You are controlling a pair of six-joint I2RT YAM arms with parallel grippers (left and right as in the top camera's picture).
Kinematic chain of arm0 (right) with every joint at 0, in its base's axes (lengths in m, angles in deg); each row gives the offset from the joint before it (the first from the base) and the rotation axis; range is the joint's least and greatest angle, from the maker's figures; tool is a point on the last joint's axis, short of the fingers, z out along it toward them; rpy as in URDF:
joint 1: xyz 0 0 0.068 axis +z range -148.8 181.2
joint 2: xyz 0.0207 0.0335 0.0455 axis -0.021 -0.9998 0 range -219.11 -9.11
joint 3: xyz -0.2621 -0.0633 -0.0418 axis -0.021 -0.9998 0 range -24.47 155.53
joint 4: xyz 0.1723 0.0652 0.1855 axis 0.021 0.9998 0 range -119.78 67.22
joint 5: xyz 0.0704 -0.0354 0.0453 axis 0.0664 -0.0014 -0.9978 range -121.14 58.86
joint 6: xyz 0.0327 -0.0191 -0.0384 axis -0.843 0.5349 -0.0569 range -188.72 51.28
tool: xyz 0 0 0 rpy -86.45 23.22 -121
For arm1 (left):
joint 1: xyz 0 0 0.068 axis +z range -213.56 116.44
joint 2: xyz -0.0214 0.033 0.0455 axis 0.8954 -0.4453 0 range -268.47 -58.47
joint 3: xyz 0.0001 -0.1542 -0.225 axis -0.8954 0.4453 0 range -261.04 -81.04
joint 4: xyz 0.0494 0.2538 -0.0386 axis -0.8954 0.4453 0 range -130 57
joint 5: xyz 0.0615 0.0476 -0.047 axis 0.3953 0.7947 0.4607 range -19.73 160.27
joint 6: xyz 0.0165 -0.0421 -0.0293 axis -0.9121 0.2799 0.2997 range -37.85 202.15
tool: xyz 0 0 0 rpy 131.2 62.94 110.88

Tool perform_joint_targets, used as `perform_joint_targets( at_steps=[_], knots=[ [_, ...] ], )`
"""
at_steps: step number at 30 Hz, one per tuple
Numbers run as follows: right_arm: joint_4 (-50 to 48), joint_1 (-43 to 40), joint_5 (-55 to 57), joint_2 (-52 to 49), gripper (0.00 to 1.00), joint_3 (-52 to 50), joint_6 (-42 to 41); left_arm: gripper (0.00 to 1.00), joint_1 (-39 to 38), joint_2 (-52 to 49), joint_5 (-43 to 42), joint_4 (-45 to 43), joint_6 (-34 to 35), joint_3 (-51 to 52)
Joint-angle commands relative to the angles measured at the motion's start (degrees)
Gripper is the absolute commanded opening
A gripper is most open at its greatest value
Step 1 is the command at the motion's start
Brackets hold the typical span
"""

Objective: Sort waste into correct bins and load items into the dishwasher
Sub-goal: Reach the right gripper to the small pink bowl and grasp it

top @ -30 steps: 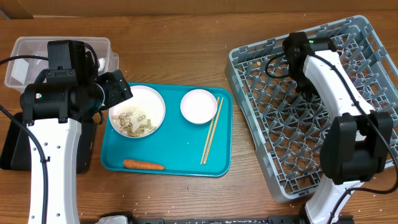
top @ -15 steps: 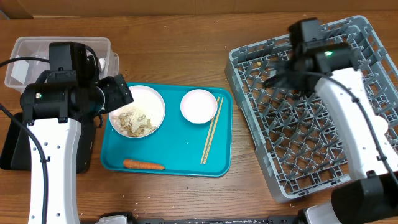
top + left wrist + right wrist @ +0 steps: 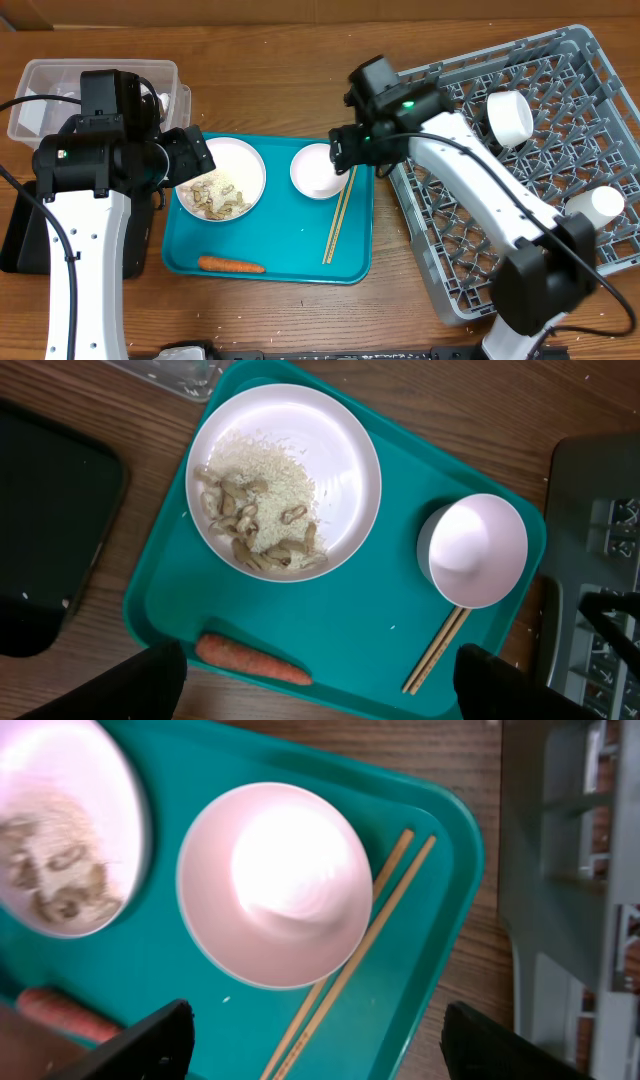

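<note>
A white plate [image 3: 233,165] with beige scraps and rice [image 3: 255,525] sits on the teal tray [image 3: 290,255], next to a small white bowl [image 3: 318,172], wooden chopsticks [image 3: 340,212] and an orange carrot [image 3: 230,265]. My left gripper [image 3: 190,155] is open and empty at the plate's left rim; in the left wrist view [image 3: 315,690] its fingers frame the bottom of the picture. My right gripper [image 3: 345,150] is open and empty above the bowl [image 3: 275,885] and chopsticks [image 3: 350,965]. A white cup [image 3: 509,117] and another white dish [image 3: 594,205] sit in the grey rack [image 3: 480,270]. No wrapper or tissue shows.
The clear tub [image 3: 60,80] stands at the back left, partly under my left arm. The black tray [image 3: 25,245] lies at the left edge, also seen in the left wrist view [image 3: 50,540]. The rack's left wall [image 3: 560,870] is just right of the teal tray.
My right arm has swung left from over the rack to above the small bowl, uncovering the cup and the other dish in the rack. My left gripper has barely moved.
</note>
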Motion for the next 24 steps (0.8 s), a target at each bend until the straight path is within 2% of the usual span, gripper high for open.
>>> perform_joint_targets(
  at_steps=[1, 4, 11, 14, 16, 19, 24],
  knots=[
    [-0.52, 1.46, 5.33, -2.97, 0.81, -0.15, -6.1, 0.88, 0.24, 0.59, 0.17, 0.35, -0.9, -1.18],
    [-1.49, 2.21, 5.44, -5.7, 0.79, -0.15, -7.28, 0.88, 0.24, 0.59, 0.15, 0.37, -0.9, -1.18],
    [-3.5, 3.08, 5.42, -11.21, 0.69, -0.17, -8.76, 0.88, 0.24, 0.59, 0.15, 0.37, -0.87, -1.18],
    [-4.07, 3.08, 5.42, -12.46, 0.59, -0.26, -8.79, 0.87, 0.24, 0.59, 0.15, 0.37, -0.87, -1.18],
    [-4.48, 3.08, 5.44, -12.66, 0.42, -0.31, -8.76, 0.88, 0.24, 0.59, 0.15, 0.33, -0.87, -1.18],
    [-5.22, 3.08, 5.4, -12.63, 0.3, -0.31, -9.01, 0.87, 0.24, 0.59, 0.15, 0.31, -0.87, -1.18],
    [-5.18, 3.08, 5.42, -12.66, 0.25, -1.2, -11.72, 0.88, 0.24, 0.59, 0.15, 0.39, -0.87, -1.18]
  ],
)
